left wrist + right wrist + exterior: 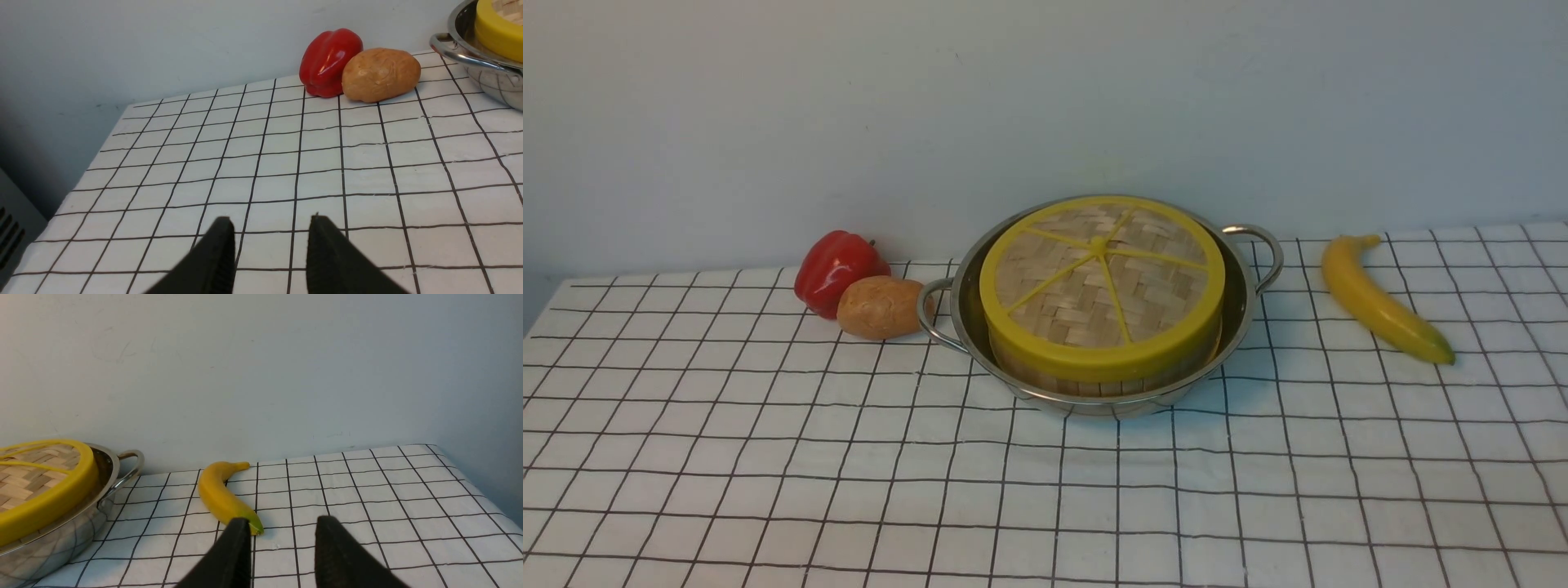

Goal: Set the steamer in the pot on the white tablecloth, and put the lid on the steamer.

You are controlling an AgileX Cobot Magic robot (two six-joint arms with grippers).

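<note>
One pot [1241, 314], one steamer [1094, 377], one lid [1101, 287], stacked on the white tablecloth [768, 457]. One pepper [330, 61] and one potato [380, 73] well beyond the left gripper [271, 222], spread, empty. One banana [222, 496] well beyond the right gripper [282, 524], likewise spread, empty.

lid [1101, 282] on steamer [1094, 377] in pot [1241, 306] | pepper [837, 269], potato [880, 307] left, seemingly touching | banana [1380, 300] right

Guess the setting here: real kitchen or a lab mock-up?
Likely a staged tabletop, not a real kitchen: a grid-pattern white tablecloth against a bare wall, a pot holding a lidded steamer with no stove, and a pepper, potato and banana laid out like props.
</note>
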